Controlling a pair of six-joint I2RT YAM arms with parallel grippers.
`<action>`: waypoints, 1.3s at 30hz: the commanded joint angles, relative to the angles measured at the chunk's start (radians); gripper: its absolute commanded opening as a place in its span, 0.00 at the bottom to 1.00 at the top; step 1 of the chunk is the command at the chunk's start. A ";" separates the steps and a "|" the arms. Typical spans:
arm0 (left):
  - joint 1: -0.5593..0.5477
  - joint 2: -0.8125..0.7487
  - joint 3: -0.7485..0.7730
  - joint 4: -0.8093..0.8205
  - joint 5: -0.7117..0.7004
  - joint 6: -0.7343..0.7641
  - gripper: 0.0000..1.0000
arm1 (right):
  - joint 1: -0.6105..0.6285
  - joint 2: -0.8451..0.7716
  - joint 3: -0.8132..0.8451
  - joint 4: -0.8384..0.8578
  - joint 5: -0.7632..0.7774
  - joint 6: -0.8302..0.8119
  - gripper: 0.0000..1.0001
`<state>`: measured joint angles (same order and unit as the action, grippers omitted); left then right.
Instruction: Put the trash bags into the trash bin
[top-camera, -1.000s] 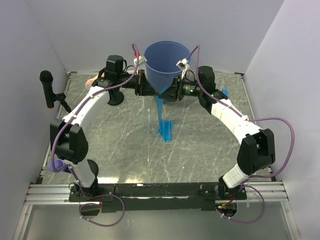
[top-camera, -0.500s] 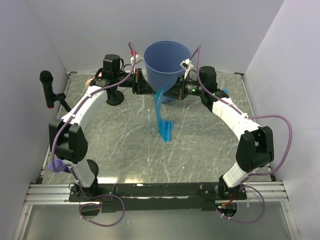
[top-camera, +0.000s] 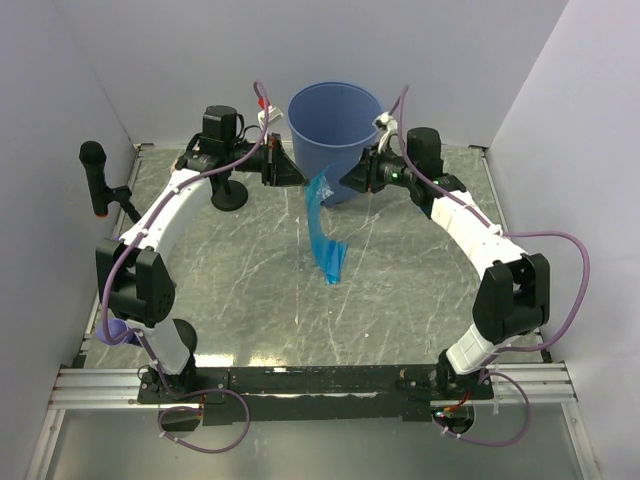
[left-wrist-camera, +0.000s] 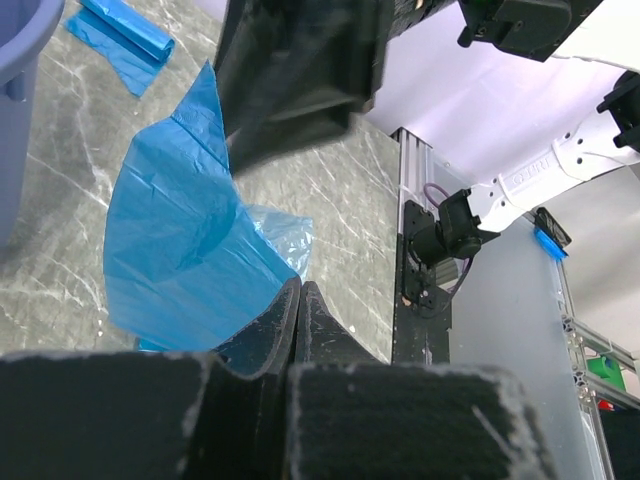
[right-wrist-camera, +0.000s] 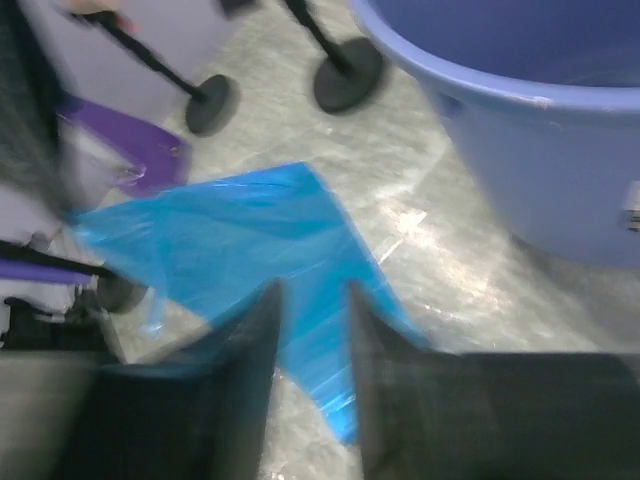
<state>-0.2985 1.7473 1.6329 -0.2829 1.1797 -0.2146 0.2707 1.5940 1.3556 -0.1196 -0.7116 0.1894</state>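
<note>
The trash bin is a blue bucket standing at the back of the table, also seen in the right wrist view. A thin blue trash bag rises from the table to gripper height just in front of it. My left gripper is shut on the bag's upper edge, its jaws pressed together against the film. My right gripper hovers beside the bag with its jaws apart and only film beyond them. A second, folded trash bag lies flat on the table.
A black stand with a round base sits left of the bin. A black microphone-like post stands at the left wall. A purple item lies by the left arm's base. White walls close in three sides.
The bin still stands upright at the back. Both grippers have drawn apart, and the right one has moved away from the bag with its jaws apart.
</note>
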 joint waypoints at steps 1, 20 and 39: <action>0.002 0.004 0.041 0.011 -0.008 0.014 0.01 | -0.015 -0.034 -0.021 0.222 -0.210 0.200 0.51; 0.004 -0.014 0.038 -0.004 0.014 0.024 0.00 | 0.079 0.110 0.092 0.094 -0.108 0.119 0.23; 0.062 0.014 0.119 -0.040 0.017 0.135 0.17 | -0.019 -0.183 0.016 -0.183 -0.198 -0.344 0.00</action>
<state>-0.2325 1.7657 1.7370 -0.4118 1.1168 -0.0608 0.2409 1.4868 1.3724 -0.2832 -0.8455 -0.0891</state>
